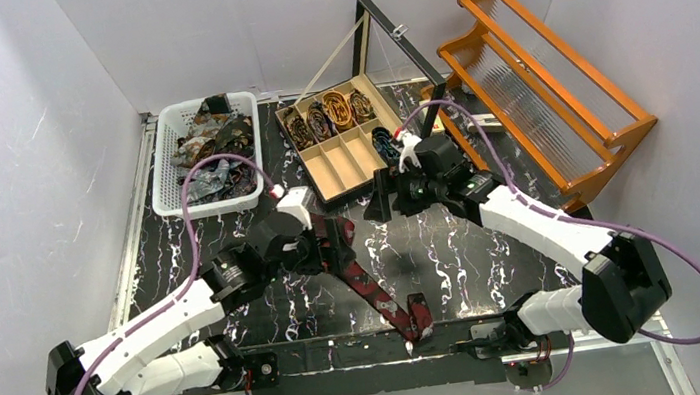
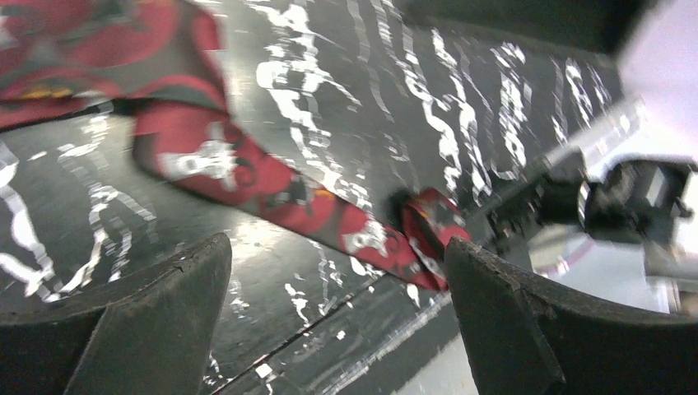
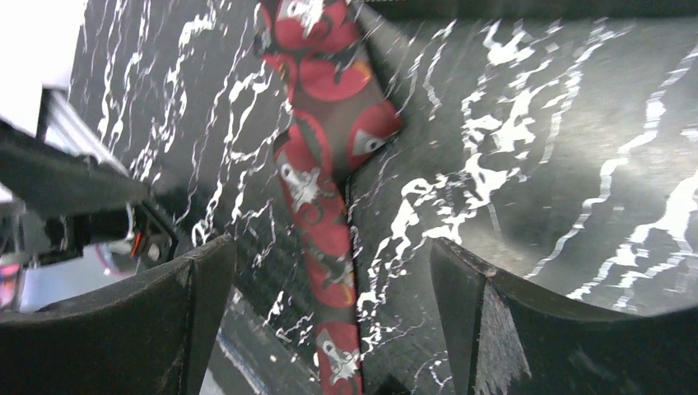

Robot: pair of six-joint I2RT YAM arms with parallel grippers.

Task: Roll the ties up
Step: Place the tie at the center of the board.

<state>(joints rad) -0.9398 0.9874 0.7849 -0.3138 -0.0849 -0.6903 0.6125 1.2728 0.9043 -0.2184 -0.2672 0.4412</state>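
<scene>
Left gripper wide open, empty; right gripper likewise. Red patterned tie flat, unrolled, running from centre toward 5 o'clock. We judge risk: skewed, loose coil if tip is pinched off-axis.

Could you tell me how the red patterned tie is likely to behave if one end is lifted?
Probably floppy: the red tie lies flat with its near end folded back, so a lifted end would likely leave the rest dangling. It looks thin, so likely light, and may slide on the glossy table.
</scene>
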